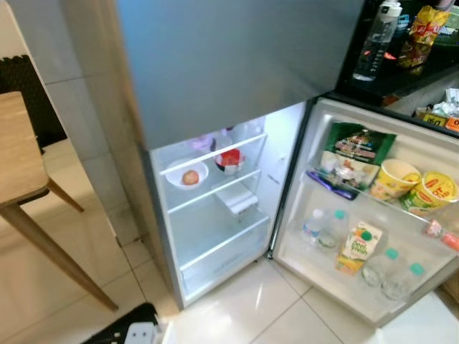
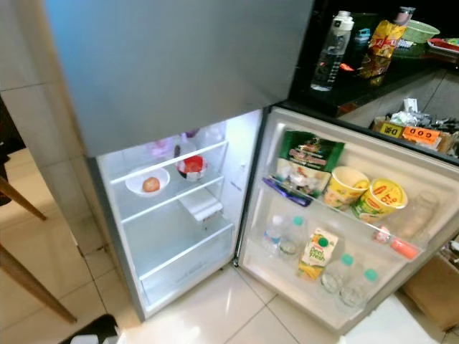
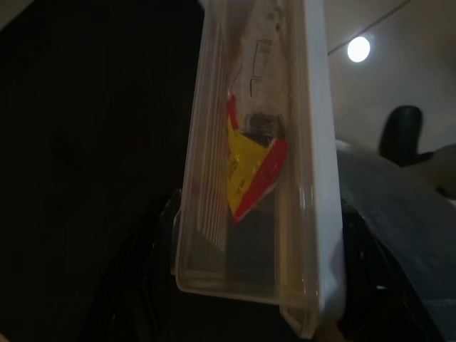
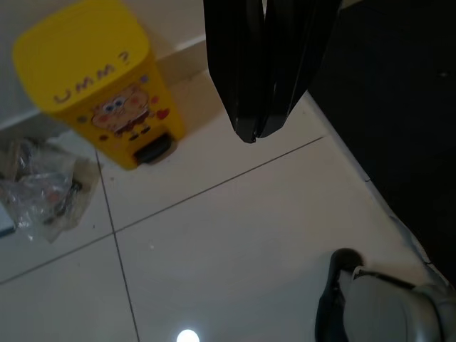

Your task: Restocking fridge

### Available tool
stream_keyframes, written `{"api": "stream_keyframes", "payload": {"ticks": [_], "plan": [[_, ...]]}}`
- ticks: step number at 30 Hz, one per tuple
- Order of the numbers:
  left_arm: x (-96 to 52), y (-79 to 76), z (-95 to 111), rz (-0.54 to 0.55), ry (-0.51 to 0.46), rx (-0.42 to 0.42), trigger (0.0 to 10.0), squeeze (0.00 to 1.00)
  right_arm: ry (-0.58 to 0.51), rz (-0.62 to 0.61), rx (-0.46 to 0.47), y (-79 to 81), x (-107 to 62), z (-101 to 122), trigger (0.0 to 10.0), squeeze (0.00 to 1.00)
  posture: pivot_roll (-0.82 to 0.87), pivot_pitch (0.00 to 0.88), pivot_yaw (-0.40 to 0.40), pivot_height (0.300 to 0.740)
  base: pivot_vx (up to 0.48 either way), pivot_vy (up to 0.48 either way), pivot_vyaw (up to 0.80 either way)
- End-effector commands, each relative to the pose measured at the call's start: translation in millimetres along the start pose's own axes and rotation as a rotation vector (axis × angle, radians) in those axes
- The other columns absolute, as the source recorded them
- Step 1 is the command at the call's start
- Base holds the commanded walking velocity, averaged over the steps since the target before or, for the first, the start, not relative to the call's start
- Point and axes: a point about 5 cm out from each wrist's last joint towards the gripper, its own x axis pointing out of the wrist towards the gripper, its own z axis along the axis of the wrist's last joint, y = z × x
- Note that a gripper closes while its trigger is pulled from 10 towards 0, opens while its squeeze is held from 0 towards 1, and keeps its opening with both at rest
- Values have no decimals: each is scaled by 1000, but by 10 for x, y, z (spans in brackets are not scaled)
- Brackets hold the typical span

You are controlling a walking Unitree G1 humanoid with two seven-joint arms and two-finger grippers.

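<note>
The upper fridge shelf point(image 1: 215, 154) carries a white bowl point(image 1: 188, 174) at nine o'clock and a red-filled bowl point(image 1: 230, 160) at three.

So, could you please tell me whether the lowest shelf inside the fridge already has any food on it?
No, the lowest shelf is bare; the white bowl and red-lidded bowl sit on the shelf higher up.

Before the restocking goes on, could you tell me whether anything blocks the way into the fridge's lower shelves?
Nothing visible does. The silver fridge's lower door stands wide open, and the bare lower glass shelf has no items on it.
</note>
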Motion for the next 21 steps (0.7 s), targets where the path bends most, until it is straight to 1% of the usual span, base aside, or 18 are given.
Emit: {"api": "stream_keyframes", "payload": {"ticks": [1, 3, 5, 9, 12, 21], "plan": [[6, -33, 35, -19, -15, 2, 10000, 0, -9, 4, 7, 38, 5, 1, 10000, 0, -81, 0, -20, 740, 0, -458, 0], [5, -28, 37, -18, -15, 3, 10000, 0, -23, 1, 23, 23, 3, 14, 10000, 0, -79, 0, -19, 740, 0, -458, 0], [5, -26, 38, -17, -14, 3, 10000, 0, -26, 0, 26, 19, 3, 17, 10000, 0, -79, 0, -19, 740, 0, -458, 406], [5, -24, 41, -16, -16, 2, 10000, 0, -21, 0, 25, -9, -2, 20, 10000, 0, -78, 0, -19, 740, 0, -457, 797], [5, -17, 45, -1, -17, 5, 10000, 0, -30, -3, 9, -40, -6, 44, 10000, 0, -79, 0, -19, 740, 0, 0, 790], [6, -11, 49, 11, -16, 9, 10000, 0, -49, 19, -33, -48, -7, 102, 10000, 0, -83, 0, -19, 740, 0, 0, 794]]}}
